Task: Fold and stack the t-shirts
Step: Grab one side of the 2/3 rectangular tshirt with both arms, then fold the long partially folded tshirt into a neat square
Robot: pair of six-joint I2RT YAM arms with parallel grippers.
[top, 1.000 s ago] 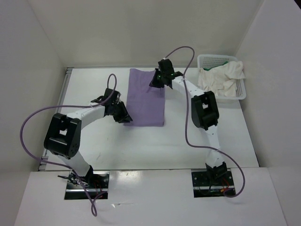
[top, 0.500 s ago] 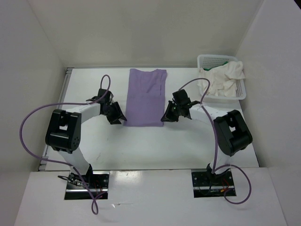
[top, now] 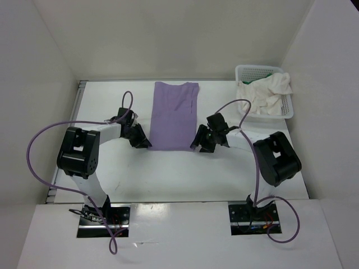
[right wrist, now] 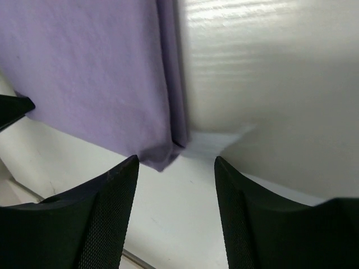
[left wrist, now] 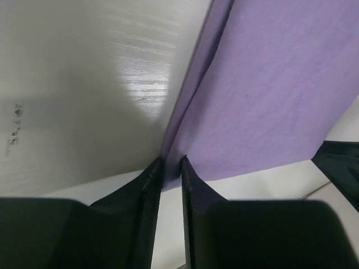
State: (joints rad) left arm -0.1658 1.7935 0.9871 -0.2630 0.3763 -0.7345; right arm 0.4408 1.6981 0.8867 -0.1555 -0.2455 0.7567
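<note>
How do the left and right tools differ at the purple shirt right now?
The left tool has its fingers nearly together, pinching the purple shirt at its near left corner; the right tool has them wide apart. The left tool holds cloth; the right tool grips nothing, its fingers either side of the near right corner. Both sit low at the shirt's near edge.
</note>
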